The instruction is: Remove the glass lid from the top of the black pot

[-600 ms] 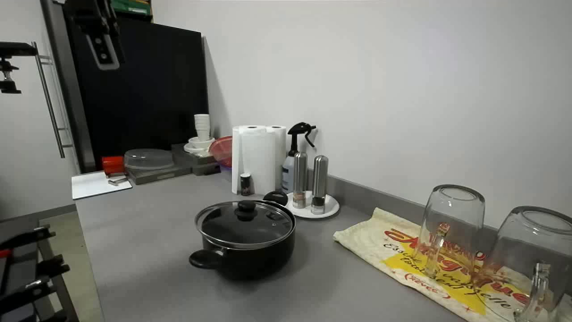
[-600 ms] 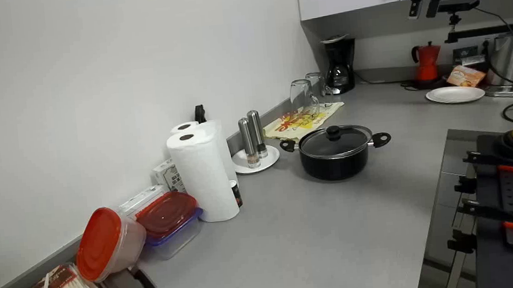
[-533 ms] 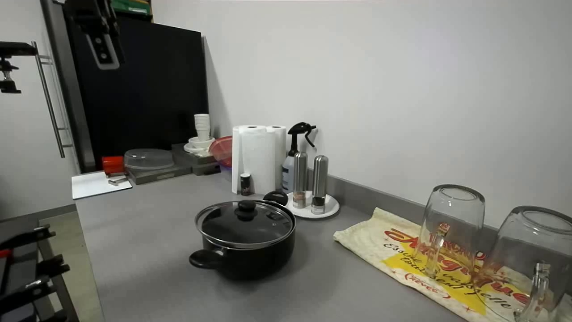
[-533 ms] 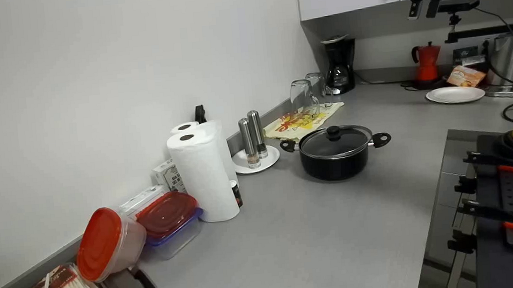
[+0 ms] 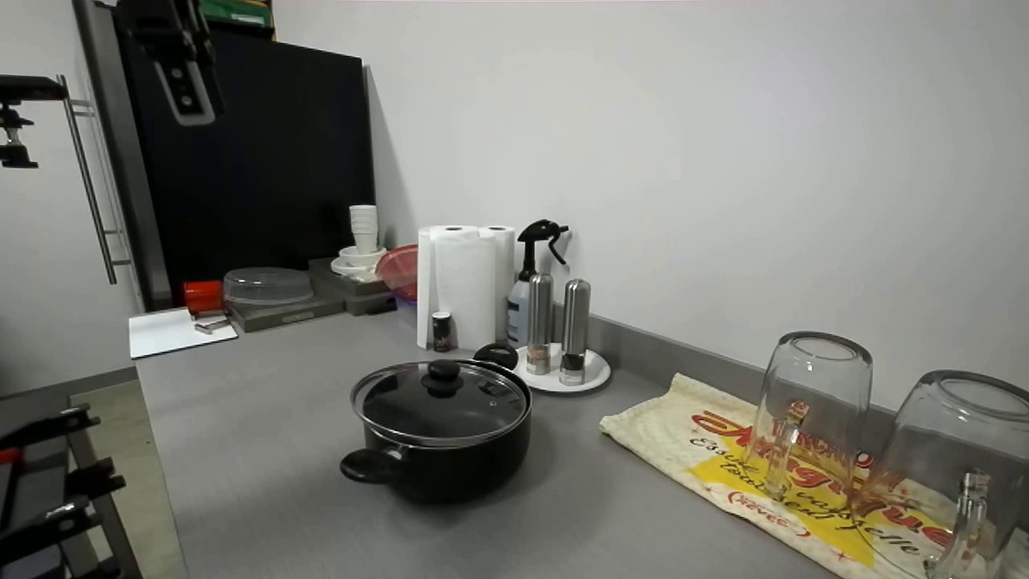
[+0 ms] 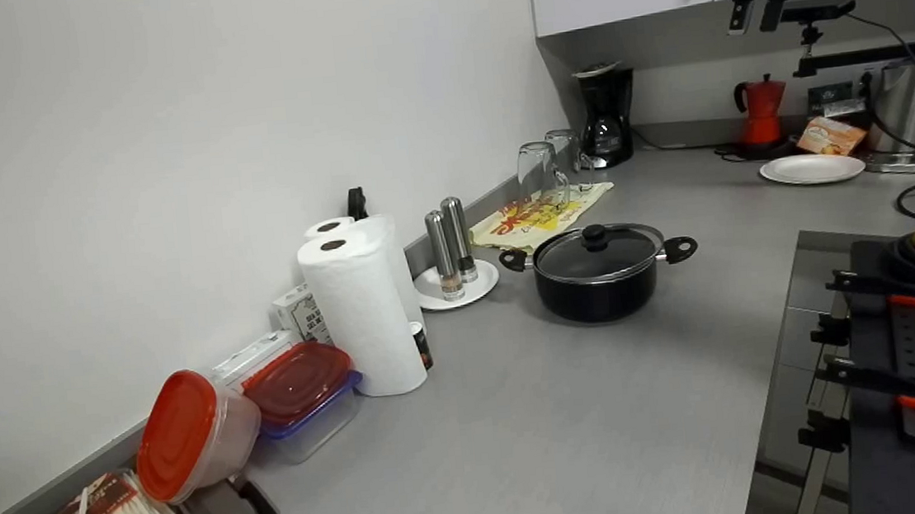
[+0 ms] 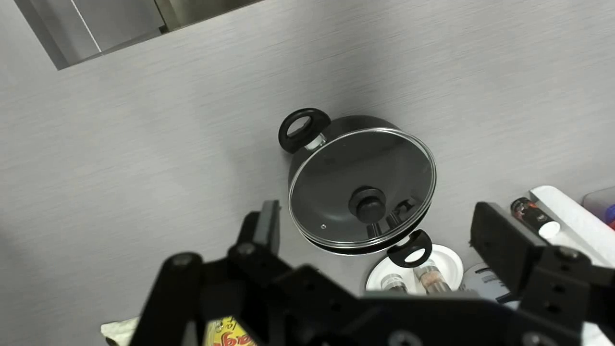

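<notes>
- Tool [image 6: 753,26], state: spread. In my wrist view the fingers [image 7: 267,225] stand wide apart, and the lid [image 7: 353,168] appears in the gap between them, farther down.
- Tool, position: near the top edge in both exterior views. I hold it well above the desk [image 6: 524,450] and well apart from the lid.
- Lid, position: seated on the pot [image 6: 598,301], covering its mouth. I see a clear glass disc with a bright rim; the black knob [image 6: 594,237] points up at the centre.
- Pot: upright on the desk, with two black handles [image 5: 372,466] on opposite sides.
- Plate [image 6: 483,286]: on the desk beside the pot. It carries two metal mills [image 6: 442,252], both upright. In my wrist view one handle covers part of the plate; I cannot tell whether they touch.
- Rolls [image 6: 361,315]: upright near the wall [image 6: 166,150]. A small jar [image 5: 442,331] stands just beside them. In an exterior view I find a spray bottle [image 5: 518,310] behind the mills.
- Cloth [image 5: 663,422]: spread along the wall, printed in red and yellow. Two glass mugs [image 5: 820,410] stand upside down on it.
- Far end of the desk, in an exterior view: coffee maker [image 6: 607,107], red moka pot [image 6: 763,116], white dish [image 6: 813,169].
</notes>
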You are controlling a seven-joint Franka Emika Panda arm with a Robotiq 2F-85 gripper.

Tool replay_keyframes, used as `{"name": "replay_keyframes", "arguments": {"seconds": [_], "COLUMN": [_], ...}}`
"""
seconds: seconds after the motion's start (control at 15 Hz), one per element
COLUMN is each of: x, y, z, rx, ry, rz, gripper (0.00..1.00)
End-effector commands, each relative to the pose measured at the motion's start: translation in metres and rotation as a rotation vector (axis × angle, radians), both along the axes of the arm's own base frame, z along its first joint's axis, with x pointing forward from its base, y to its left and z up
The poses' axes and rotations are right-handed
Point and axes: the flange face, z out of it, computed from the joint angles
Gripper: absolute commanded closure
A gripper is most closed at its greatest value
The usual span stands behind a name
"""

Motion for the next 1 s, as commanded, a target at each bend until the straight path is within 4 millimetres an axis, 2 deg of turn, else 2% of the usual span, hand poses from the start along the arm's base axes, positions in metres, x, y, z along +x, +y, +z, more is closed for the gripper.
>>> {"name": "replay_keyframes", "arguments": {"seconds": [0.0,0.33,0.47,0.53,0.6,0.73,0.87,0.93], "x": [0.017,0.097,0.134,0.155,0.175,0.215,0.253,0.269], "y": [-0.004,0.009,0.019,0.026,0.031,0.040,0.044,0.044], "z": [0.021,0.104,0.128,0.133,0.135,0.121,0.095,0.072], "rx": [-0.042,-0.225,-0.274,-0.282,-0.290,-0.285,-0.277,-0.266], "ry": [-0.057,-0.256,-0.313,-0.334,-0.344,-0.314,-0.253,-0.207], "rz": [0.019,0.163,0.221,0.239,0.255,0.284,0.303,0.308], "gripper": [0.00,0.00,0.00,0.00,0.00,0.00,0.00,0.00]}}
